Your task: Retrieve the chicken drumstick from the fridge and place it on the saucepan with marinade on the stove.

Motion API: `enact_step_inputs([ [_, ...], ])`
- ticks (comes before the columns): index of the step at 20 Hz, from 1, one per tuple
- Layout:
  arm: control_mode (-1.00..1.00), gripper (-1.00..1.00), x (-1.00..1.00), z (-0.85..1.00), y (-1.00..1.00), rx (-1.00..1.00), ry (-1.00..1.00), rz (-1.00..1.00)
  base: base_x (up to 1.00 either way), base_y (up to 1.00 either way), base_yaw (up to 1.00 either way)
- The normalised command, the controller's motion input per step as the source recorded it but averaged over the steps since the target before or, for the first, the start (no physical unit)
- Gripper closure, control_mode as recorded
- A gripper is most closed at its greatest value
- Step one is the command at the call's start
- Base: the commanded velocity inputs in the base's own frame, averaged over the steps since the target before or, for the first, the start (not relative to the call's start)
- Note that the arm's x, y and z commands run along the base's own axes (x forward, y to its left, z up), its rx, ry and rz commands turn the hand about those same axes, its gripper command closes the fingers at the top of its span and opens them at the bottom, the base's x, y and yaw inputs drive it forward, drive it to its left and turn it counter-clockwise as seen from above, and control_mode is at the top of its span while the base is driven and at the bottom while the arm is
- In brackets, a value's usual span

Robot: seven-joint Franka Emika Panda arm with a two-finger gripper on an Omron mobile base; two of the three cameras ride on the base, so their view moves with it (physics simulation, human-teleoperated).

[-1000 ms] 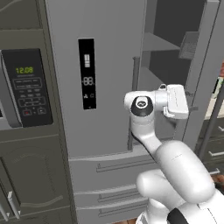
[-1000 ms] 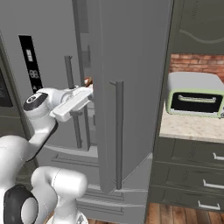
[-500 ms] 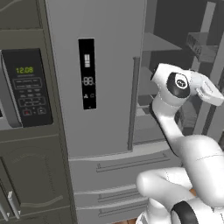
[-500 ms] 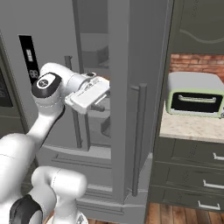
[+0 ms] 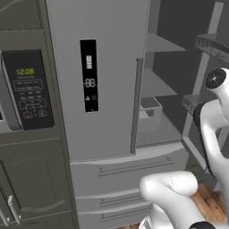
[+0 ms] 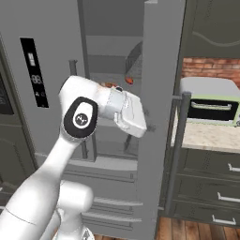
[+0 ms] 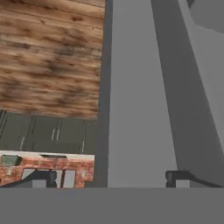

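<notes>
Chicken drumstick [image 6: 108, 85] is lying on a shelf inside the open fridge [image 6: 51, 56], at 12 o'clock from the wrist. Arm is bending at the elbow, hand reaching toward the door edge. Gripper [image 7: 114, 177] is standing w/ fingers apart, holding nothing. Oven clock [image 5: 25, 71] is reading 12:08.

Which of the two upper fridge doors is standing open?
The fridge's right-hand door, without the black display strip, is swung out toward the robot, baring the shelves. The left door with the display sits flat and shut.
</notes>
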Motion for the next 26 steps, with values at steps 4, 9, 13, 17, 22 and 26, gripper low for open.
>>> enact_step_inputs([
  [4, -1.0, -1.0, -0.3, -0.22, -0.3, 0.0, -0.02, 0.48, 0.0, 0.0, 0.0],
  [9, -1.0, -1.0, -0.18, -0.18, -0.27, 0.0, -0.03, 0.37, 0.0, 0.0, 0.0],
  [13, -1.0, -1.0, 0.0, -0.14, -0.68, 0.0, 0.0, 0.29, 0.0, 0.0, 0.0],
  [17, -1.0, -1.0, 0.06, -0.02, -0.95, 0.02, 0.03, 0.28, 0.0, 0.0, 0.0],
  [22, -1.0, -1.0, -0.24, 0.0, 0.1, -0.02, 0.04, 0.13, 0.0, 0.0, 0.0],
  [26, -1.0, -1.0, -0.69, 0.45, 0.86, -0.01, 0.01, -0.02, 0.0, 0.0, 0.0],
])
